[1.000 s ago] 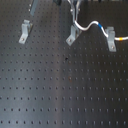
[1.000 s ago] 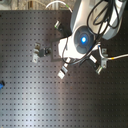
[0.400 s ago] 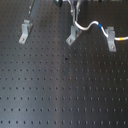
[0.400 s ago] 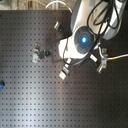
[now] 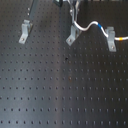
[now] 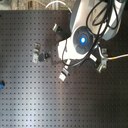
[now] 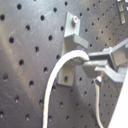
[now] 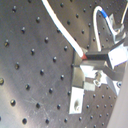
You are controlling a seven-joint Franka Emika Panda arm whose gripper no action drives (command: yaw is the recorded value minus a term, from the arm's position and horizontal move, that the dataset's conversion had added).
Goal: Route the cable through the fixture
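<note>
The white cable (image 5: 88, 25) runs from my gripper (image 5: 76, 10) in a wave to the right clip (image 5: 113, 40), with its blue band (image 5: 101, 26) just before that clip. My gripper is shut on the cable directly above the middle fixture (image 5: 73, 36). In the first wrist view the cable (image 7: 57, 75) loops past the clip (image 7: 70, 50) into the fingers (image 7: 102, 62). In the second wrist view the cable (image 8: 62, 27) enters the gripper (image 8: 92, 60) above the clip (image 8: 82, 87). The arm body (image 6: 82, 39) hides the gripper in the second exterior view.
A third clip (image 5: 25, 31) stands at the first exterior view's left. The black perforated board (image 5: 60, 90) spreads across the front. In the second exterior view the cable's yellowish end (image 6: 117, 57) trails to the right, and a small blue object (image 6: 1, 85) sits at the left edge.
The gripper with the cable has barely shifted over the middle clip. The cable's shape stays much the same.
</note>
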